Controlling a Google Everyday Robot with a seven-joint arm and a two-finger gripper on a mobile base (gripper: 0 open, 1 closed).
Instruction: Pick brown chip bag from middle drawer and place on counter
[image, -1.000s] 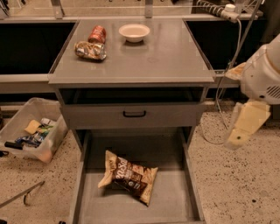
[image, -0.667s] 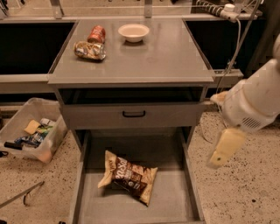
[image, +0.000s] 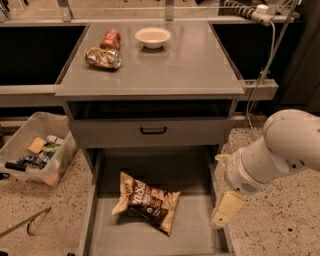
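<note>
The gripper (image: 226, 209) hung over the right wall of the middle drawer (image: 197, 235); it was spread open. The brown chip bag (image: 146, 201) lay on the drawer floor, apart from it, below the counter (image: 190, 65).

Cream tool (image: 225, 211) near brown chip bag (image: 146, 202)

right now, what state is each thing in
middle drawer, pulled open
brown chip bag, lying in the middle drawer, ungripped
gripper, hanging at the drawer's right edge, apart from the bag
cans, crushed, on their sides on the counter
bowl, upright on the counter
bin, open-topped, holding clutter
</note>
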